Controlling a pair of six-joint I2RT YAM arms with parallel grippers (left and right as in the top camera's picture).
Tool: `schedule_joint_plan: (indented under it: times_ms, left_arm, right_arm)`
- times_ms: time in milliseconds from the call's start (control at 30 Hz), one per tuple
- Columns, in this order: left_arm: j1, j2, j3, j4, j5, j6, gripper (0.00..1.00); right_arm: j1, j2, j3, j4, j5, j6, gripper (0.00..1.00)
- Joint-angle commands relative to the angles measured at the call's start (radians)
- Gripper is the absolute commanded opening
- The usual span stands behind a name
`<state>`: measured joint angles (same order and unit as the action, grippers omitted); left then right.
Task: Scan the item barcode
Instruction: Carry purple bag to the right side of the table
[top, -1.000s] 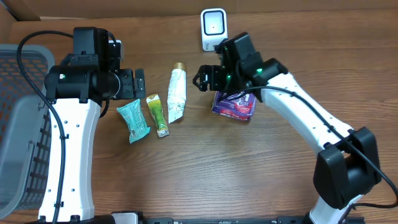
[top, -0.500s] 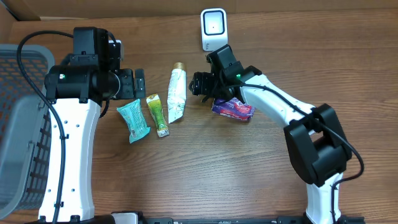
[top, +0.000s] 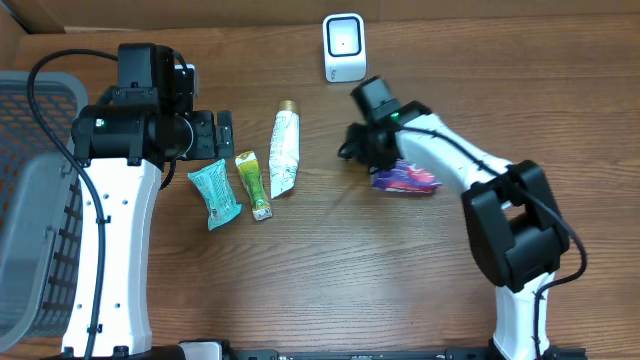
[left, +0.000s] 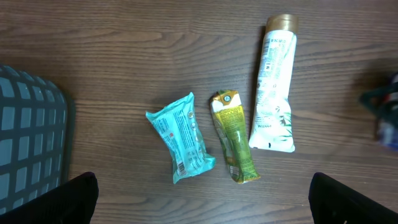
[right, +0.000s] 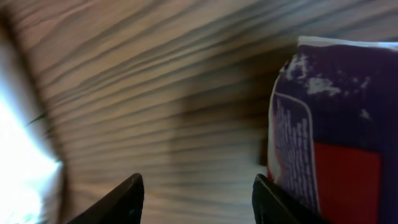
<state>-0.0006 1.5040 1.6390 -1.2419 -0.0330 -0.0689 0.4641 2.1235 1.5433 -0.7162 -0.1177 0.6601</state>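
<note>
Fingers (right: 134, 199) on my right gripper (right: 198, 200) stand apart, empty; the purple plastic packet (right: 336, 124) lies just outside them, frame right; left gripper (left: 202, 196) wide, farther.

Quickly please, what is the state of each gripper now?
Left gripper: open, empty.
Right gripper: partly open, nothing between fingers; purple packet beside it.
</note>
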Motion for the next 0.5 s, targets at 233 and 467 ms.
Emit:
schedule_joint_plan:
  times_ms: [233,467]
  left_arm:
    - [0.0,0.006,0.012,0.0,0.008,0.002,1.0]
    - [0.0,0.006,0.012,0.0,0.008,0.002,1.0]
  right_arm:
    - [-0.27,0.003,0.012,-0.095,0.019,-0.085,0.57]
    - [-0.465,0.003,0.012,-0.176,0.004,-0.32,0.58]
